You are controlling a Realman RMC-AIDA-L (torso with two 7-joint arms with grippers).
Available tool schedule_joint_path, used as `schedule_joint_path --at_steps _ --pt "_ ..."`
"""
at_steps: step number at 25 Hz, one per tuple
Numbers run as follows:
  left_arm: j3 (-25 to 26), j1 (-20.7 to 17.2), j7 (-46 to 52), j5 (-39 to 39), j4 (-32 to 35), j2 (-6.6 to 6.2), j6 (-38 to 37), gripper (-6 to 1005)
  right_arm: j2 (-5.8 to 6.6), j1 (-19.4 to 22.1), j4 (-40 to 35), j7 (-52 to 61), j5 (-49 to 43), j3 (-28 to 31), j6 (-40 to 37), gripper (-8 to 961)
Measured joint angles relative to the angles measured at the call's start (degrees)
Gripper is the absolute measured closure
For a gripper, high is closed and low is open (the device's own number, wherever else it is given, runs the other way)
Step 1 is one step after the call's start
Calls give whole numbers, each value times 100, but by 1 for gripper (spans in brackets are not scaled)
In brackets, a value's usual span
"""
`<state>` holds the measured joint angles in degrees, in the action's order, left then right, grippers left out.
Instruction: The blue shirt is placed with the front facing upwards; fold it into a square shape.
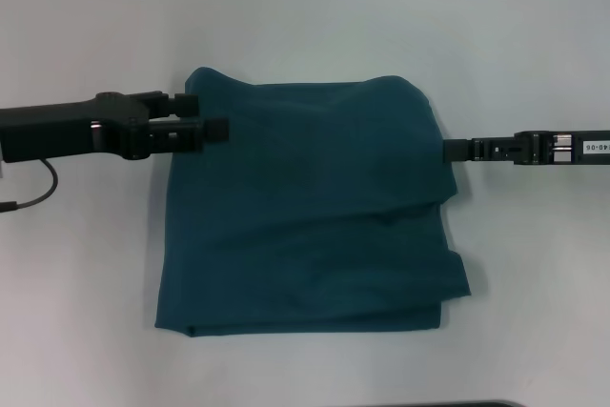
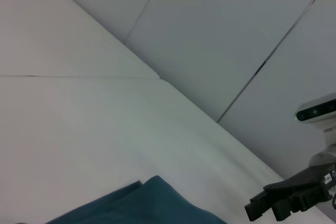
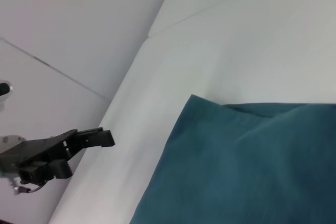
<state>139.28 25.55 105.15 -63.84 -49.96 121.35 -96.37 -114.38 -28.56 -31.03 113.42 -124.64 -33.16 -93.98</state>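
Note:
The blue shirt (image 1: 305,216) lies folded into a rough rectangle on the white table (image 1: 315,16). Only plain teal cloth shows, and its right edge is uneven, with layers stepping out. My left gripper (image 1: 205,114) reaches in sideways at the shirt's upper left edge, open, its fingertips just over the cloth with nothing held. My right gripper (image 1: 456,150) points at the upper right edge and is open too, its tip at the cloth's border. The shirt's corner (image 2: 147,205) and the right gripper (image 2: 257,200) show in the left wrist view. The right wrist view shows the shirt (image 3: 252,166) and the left gripper (image 3: 86,153).
A black cable (image 1: 33,193) hangs from the left arm near the table's left side. Grey wall panels (image 2: 220,35) rise behind the table's far edge. A dark strip (image 1: 477,404) shows at the near edge.

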Motion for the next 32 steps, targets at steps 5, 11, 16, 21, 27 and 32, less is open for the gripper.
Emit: schedule_joint_path --at_steps 5,11,16,21,27,32 --pt "18 -9 -8 4 45 -39 -178 157 49 37 0 8 -15 -19 -198 449" --pt "30 -51 -22 4 50 -88 -334 156 156 135 0 10 -5 25 -246 448" --pt "27 -43 -57 -19 54 -96 -413 156 238 150 0 24 6 105 -263 447" --pt "-24 53 -117 -1 64 -31 -170 156 225 129 45 141 -60 -54 -356 447" --pt "-69 355 -176 6 352 2 276 156 87 264 66 180 -503 -102 -549 447" --pt "-154 560 -170 13 652 24 705 155 3 396 112 179 -706 -106 -595 447"
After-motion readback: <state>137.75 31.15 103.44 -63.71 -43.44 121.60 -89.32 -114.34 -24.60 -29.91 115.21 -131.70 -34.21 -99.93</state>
